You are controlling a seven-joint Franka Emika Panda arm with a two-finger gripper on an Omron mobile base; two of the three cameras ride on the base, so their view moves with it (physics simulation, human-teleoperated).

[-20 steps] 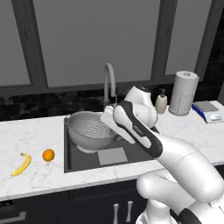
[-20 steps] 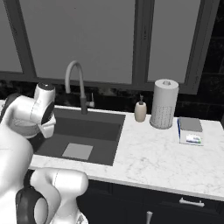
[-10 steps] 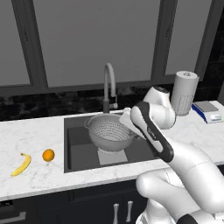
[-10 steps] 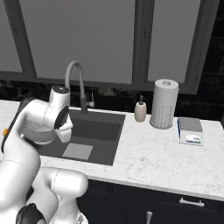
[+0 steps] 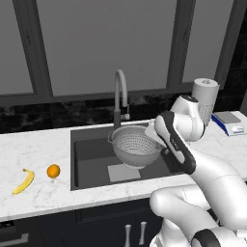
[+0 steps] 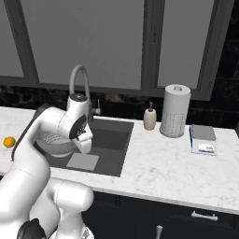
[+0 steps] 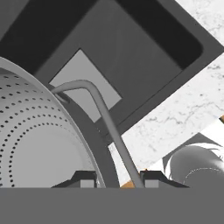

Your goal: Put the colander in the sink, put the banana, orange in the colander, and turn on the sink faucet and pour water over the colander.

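No writing reads on the colander [image 5: 134, 146] held over the sink [image 5: 91, 157].

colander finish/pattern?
Silver-grey metal, perforated all over with rows of small holes. The colander shows it best in the hand view.

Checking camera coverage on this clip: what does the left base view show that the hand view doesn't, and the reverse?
Left base view: the banana and orange on the counter, the sink faucet, and the whole colander held above the sink.
Hand view: the gripper's fingers wide apart, with the colander's wire handle between them.
Both: colander over the sink's lighter bottom square.
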